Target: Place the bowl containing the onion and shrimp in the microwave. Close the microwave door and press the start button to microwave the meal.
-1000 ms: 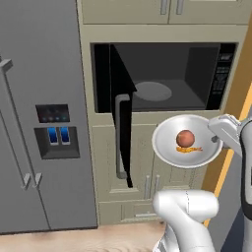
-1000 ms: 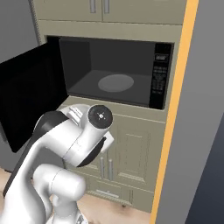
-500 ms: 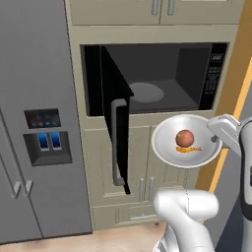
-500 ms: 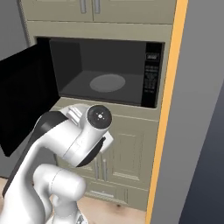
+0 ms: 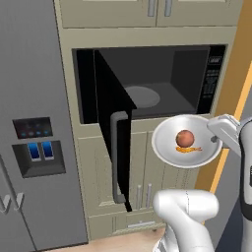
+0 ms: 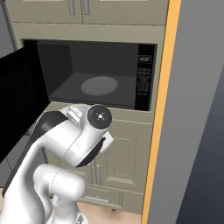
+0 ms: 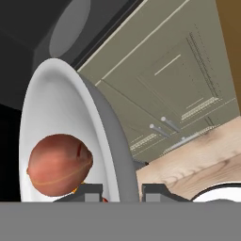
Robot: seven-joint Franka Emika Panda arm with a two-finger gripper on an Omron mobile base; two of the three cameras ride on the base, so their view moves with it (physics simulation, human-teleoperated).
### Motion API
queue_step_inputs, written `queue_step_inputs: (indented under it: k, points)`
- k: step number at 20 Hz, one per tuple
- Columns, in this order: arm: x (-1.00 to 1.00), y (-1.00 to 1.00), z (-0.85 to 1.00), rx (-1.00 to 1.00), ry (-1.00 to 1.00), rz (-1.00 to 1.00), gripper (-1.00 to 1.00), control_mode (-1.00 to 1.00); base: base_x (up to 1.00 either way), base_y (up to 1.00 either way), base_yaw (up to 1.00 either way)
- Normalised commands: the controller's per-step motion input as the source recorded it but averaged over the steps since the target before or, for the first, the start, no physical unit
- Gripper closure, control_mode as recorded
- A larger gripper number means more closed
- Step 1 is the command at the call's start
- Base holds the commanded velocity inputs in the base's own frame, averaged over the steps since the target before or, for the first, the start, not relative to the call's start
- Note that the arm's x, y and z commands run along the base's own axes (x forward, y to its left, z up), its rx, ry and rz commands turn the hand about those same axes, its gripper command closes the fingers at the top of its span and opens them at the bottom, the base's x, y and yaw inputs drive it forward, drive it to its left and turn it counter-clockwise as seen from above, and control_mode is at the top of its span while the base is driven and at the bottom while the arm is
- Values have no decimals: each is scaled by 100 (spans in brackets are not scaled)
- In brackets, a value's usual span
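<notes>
The pale bowl (image 5: 170,147) hangs level in front of the cabinet, just below the microwave's (image 5: 162,64) open cavity. The reddish-brown onion (image 5: 184,138) and the thin orange shrimp (image 5: 190,149) lie in it. My gripper (image 5: 216,139) is shut on the bowl's right rim. In the hand view the bowl's rim (image 7: 113,127) runs between my two fingertips (image 7: 92,190), and the onion (image 7: 59,164) sits close to them. The microwave door (image 5: 110,103) stands swung out to the left, its grey bar handle (image 5: 117,162) facing me. In the right base view my arm hides the bowl below the microwave (image 6: 65,65).
A tall grey fridge (image 5: 29,74) with a dispenser panel stands left of the microwave. A round turntable (image 6: 99,85) lies on the cavity floor and the keypad strip (image 6: 143,81) is at its right. Beige cabinet doors (image 5: 98,172) are below. An orange-edged wall (image 6: 162,131) closes the right side.
The whole picture has slid a little to the left in both base views, so the base has moved right. The bowl stays in the same grip and pose relative to the arm.
</notes>
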Motion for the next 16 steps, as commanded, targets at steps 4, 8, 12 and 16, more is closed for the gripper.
queue_step_inputs:
  k: [4,8,12,16]
  points:
    - [0,0,0,0,0,0,100,100,0,2,0]
    - [1,3,0,0,0,0,100,-100,2,6,0]
    - [1,1,0,0,0,0,100,-100,0,0,0]
    - [1,8,0,0,0,0,100,-100,0,0,0]
